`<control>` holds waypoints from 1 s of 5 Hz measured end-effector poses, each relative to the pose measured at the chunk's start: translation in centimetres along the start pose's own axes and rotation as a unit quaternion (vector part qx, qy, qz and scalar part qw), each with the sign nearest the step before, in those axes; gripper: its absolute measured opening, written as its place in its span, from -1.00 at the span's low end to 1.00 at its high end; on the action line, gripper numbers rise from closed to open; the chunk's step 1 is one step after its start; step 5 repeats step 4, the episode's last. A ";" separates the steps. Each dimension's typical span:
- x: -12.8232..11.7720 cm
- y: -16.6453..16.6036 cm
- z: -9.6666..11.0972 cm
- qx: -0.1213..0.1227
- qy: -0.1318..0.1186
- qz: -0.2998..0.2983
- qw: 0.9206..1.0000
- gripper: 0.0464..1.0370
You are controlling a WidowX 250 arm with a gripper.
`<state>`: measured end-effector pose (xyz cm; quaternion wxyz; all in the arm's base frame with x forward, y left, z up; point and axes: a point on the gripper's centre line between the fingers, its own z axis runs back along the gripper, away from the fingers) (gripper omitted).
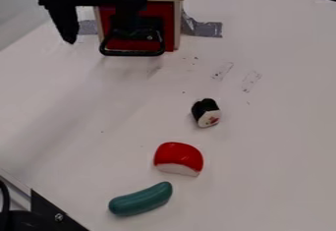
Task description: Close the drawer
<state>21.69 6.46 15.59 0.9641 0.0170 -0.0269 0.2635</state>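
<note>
Green toy lies before black-handled red drawer

Apparently a lab: end effector above white table, grey tape

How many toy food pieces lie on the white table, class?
3: the black-and-white sushi roll right of centre, the red-and-white piece nearer the camera, and the green piece nearest. Any inside the red drawer would be hidden.
</note>
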 end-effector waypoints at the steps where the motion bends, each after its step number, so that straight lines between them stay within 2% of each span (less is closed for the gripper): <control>1: 0.0 0.1 0.0 0.002 -0.001 -0.001 1.000 0.92; 5: 0.0 0.1 0.0 0.002 -0.001 -0.001 1.000 0.92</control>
